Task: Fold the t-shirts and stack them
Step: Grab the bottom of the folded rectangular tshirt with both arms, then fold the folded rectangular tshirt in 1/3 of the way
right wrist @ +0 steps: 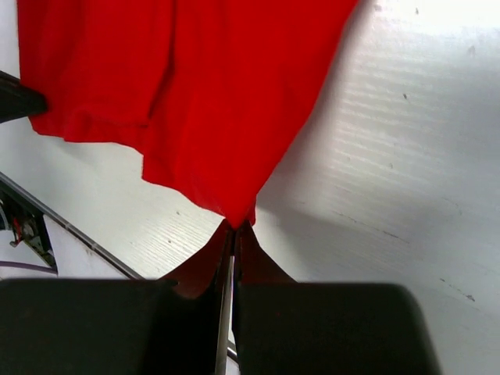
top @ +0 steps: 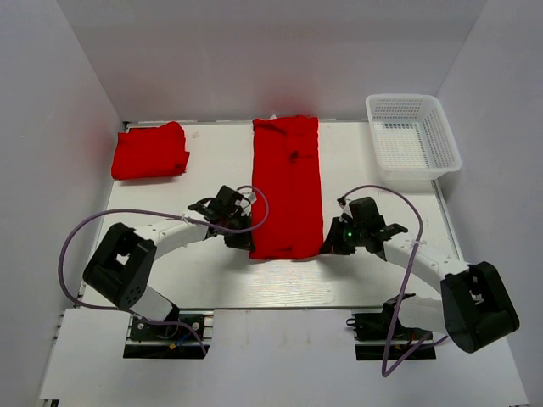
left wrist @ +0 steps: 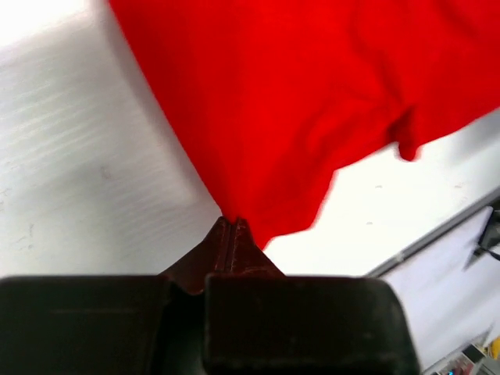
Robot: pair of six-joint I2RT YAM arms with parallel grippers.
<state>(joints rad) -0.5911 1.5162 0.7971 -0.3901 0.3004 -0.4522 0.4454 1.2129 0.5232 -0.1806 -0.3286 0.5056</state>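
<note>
A red t-shirt (top: 287, 186), folded into a long strip, lies lengthwise at the middle of the white table. My left gripper (top: 244, 241) is shut on its near left corner; in the left wrist view the cloth (left wrist: 312, 109) pinches into the tips of the left gripper (left wrist: 233, 222). My right gripper (top: 326, 244) is shut on the near right corner, and the right wrist view shows the fabric (right wrist: 195, 101) held between the tips of the right gripper (right wrist: 237, 226). A second red t-shirt (top: 150, 151), folded, rests at the far left.
A white mesh basket (top: 413, 136) stands at the far right corner of the table (top: 373, 280). White walls enclose the table on the left, back and right. Purple cables loop from both arms over the near part of the table.
</note>
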